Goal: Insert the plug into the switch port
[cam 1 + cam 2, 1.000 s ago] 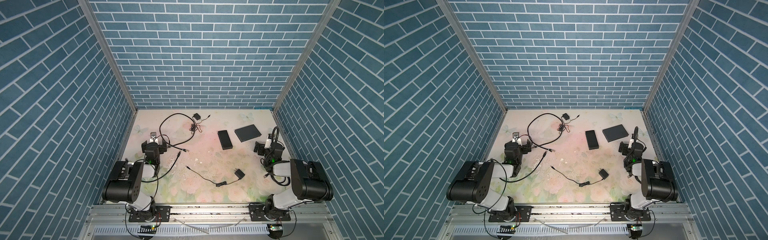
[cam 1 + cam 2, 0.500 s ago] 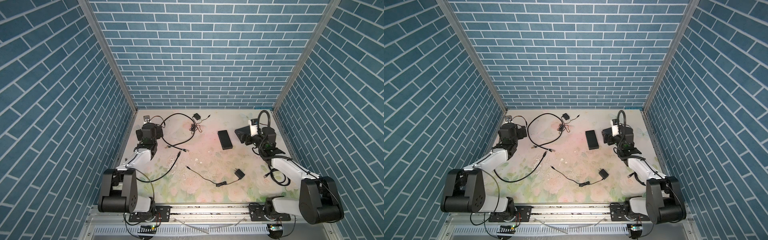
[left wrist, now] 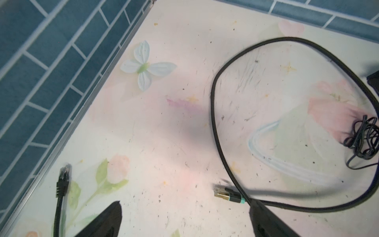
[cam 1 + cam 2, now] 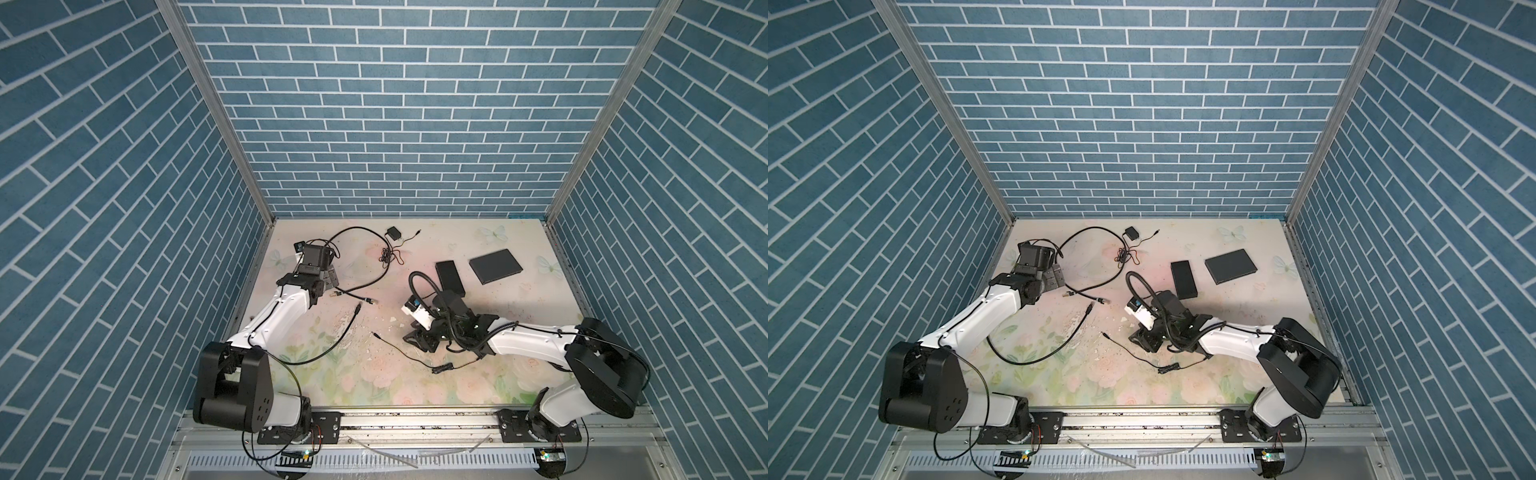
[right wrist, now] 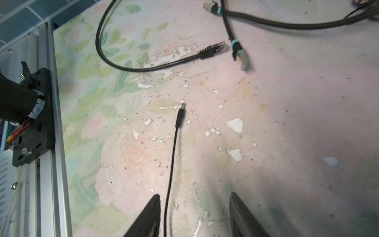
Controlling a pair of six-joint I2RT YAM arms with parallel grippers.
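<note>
1. Since the earlier frame the right arm [image 4: 528, 345] has swung from the far boxes [image 4: 450, 276] to the middle of the surface [image 4: 374, 374].
2. Step judged: pick-up; right gripper [image 5: 194, 196] released, straddling the lead [image 5: 171, 164] behind the barrel plug [image 5: 181, 110], centre; next, close on it.
3. Far left, the left gripper [image 3: 186, 205] released, hovering by the network plug [image 3: 222, 192].
4. Pose: right arm stretched low.
</note>
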